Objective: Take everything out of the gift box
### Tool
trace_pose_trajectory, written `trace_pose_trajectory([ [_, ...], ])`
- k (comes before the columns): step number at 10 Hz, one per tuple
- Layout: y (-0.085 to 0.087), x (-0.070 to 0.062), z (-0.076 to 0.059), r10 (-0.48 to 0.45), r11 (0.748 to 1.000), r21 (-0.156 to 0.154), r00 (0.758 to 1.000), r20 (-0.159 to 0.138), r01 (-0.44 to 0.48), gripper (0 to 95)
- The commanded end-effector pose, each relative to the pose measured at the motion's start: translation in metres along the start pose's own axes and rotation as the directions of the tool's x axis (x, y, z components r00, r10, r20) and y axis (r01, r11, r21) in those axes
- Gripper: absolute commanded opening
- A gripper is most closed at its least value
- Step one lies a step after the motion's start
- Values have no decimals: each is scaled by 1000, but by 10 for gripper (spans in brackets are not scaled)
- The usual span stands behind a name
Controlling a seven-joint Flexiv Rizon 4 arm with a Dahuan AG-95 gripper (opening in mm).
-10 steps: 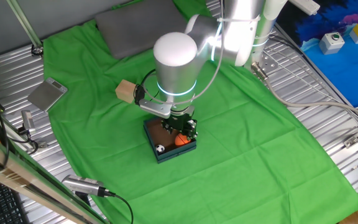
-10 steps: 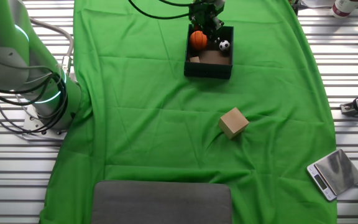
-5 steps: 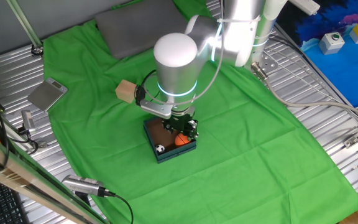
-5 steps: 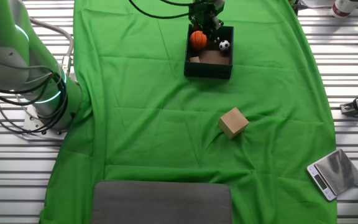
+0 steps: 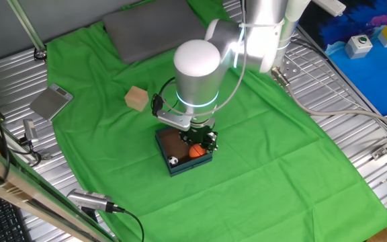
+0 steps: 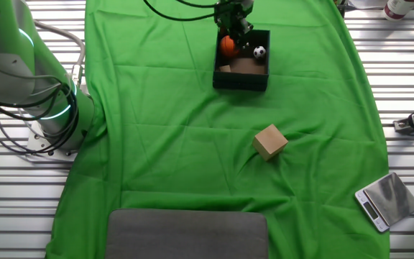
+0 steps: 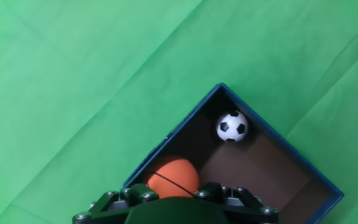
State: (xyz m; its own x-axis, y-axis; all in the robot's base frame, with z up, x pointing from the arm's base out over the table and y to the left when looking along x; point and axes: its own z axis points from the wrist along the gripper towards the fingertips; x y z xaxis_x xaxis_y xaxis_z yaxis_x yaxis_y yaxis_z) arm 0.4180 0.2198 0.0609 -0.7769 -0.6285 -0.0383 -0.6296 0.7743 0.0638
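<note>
The gift box (image 5: 180,169) sits on the green cloth; it also shows in the other fixed view (image 6: 241,79) and the hand view (image 7: 282,143). My gripper (image 5: 197,143) (image 6: 231,30) (image 7: 174,188) is partly open above the orange ball (image 5: 196,151) (image 6: 227,45) (image 7: 173,176) at the box's corner, level with the wall. The soccer ball (image 5: 173,160) (image 6: 259,52) (image 7: 232,126) lies in another corner. One tan cube (image 6: 225,68) lies inside the box. Another tan cube (image 5: 136,98) (image 6: 269,141) rests on the cloth outside.
A flat grey pad (image 5: 153,27) (image 6: 187,234) lies at one end of the cloth. A small silver scale (image 5: 51,102) (image 6: 387,200) sits on the metal table beside the cloth. Cables and the arm's base (image 6: 42,108) stand at the table's side.
The arm has shifted slightly and come down a little. The orange ball has stayed where it was in the box.
</note>
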Motion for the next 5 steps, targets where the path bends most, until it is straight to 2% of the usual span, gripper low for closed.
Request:
trace_pose_trajectory([
  [1,-2,0,7,-1,1000,0,1000,5,1,570],
  [2,-3,0,11,0,1000,1,1000,8,0,570],
  [3,-5,0,16,13,1000,-7,1000,13,-13,380],
  [4,-5,0,16,35,999,-34,999,19,-35,380],
  [5,-5,0,15,58,996,-63,998,29,-56,0],
])
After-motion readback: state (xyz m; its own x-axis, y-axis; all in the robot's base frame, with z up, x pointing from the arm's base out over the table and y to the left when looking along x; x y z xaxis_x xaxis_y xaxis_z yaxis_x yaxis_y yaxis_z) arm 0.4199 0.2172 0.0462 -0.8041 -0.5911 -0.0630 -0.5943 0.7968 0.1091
